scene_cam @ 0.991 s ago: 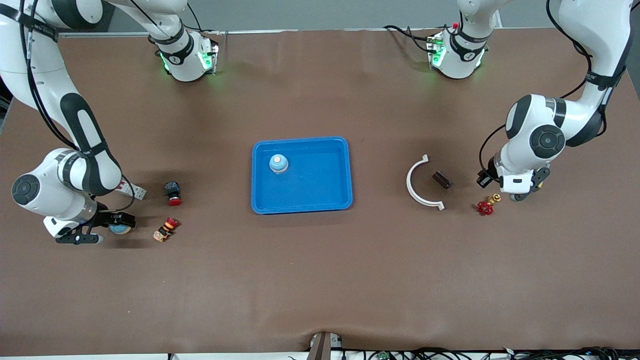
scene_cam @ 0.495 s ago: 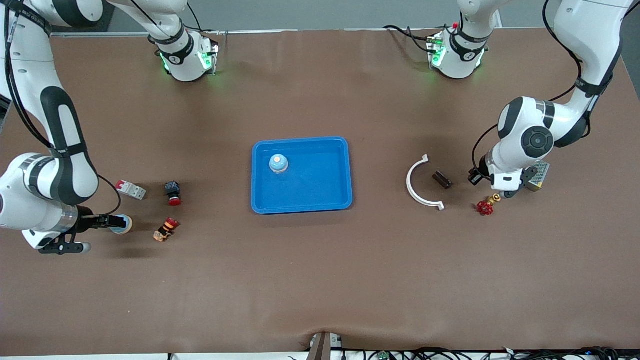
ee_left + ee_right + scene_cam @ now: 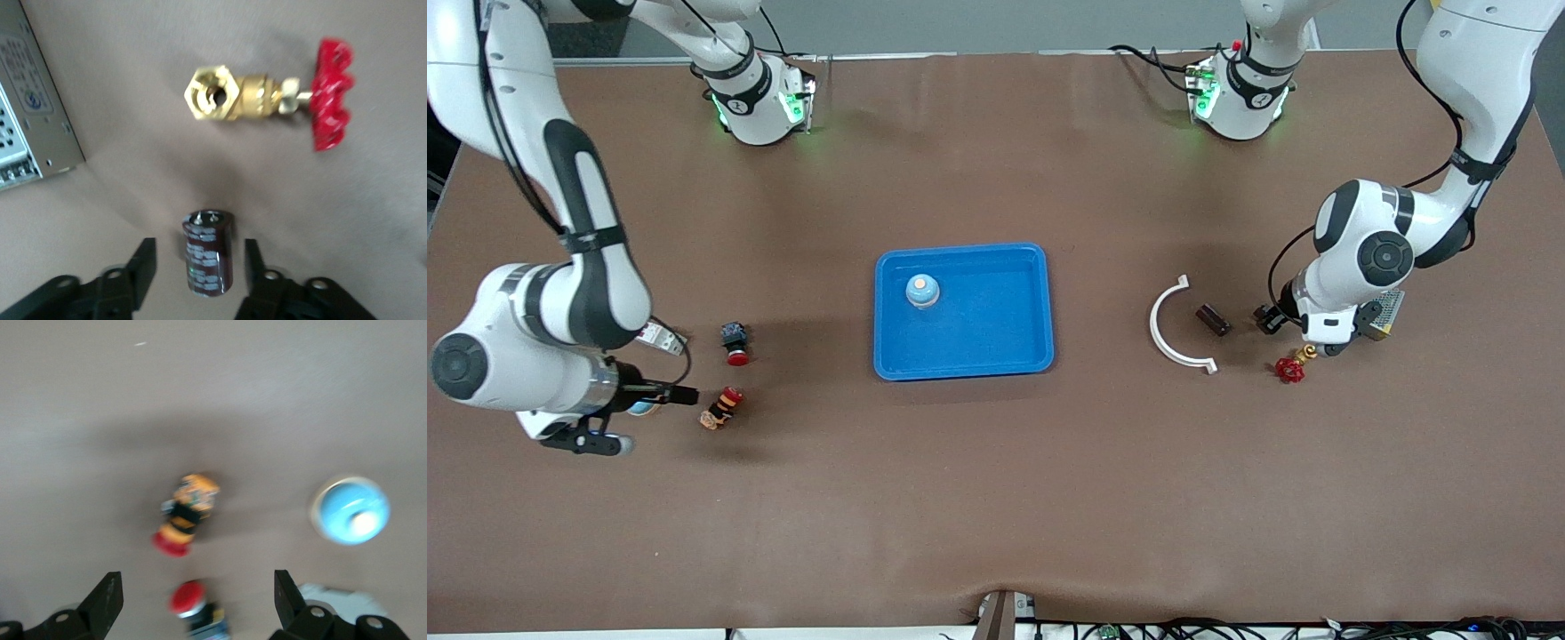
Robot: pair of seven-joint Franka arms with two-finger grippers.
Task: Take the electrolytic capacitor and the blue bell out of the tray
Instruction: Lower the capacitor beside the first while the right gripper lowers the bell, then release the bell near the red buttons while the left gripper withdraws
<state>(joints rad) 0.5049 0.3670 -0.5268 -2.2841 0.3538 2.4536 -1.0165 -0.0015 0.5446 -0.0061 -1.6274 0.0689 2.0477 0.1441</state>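
The capacitor (image 3: 208, 261) lies on the table at the left arm's end, between the spread fingers of the left gripper (image 3: 198, 257), with a gap on each side, so the jaws are released and nothing is grasped. Its long axis runs in line with the fingers, and its end with the pins points toward the brass body of the red-wheeled valve (image 3: 267, 100), which lies near it. A metal power supply (image 3: 27, 100) sits beside the gripper, nearer the table's end. In the front view the left hand hides the capacitor. Toward the tray from there lie a small dark brown piece (image 3: 1213, 319) and, just beside it, a white curved bracket (image 3: 1169, 324).

One bell (image 3: 922, 291) stands upright, button up, in the blue tray (image 3: 1040, 311) at mid-table, in the corner farther from the front camera and toward the right arm's end. A second bell (image 3: 351, 510) stands dome up on the table at the right arm's end. The right gripper (image 3: 197, 587) hovers just beside it, jaws wide and empty. Around it lie an orange-and-black switch (image 3: 722, 407), a red-capped button (image 3: 735, 342) and a white breaker (image 3: 663, 336).
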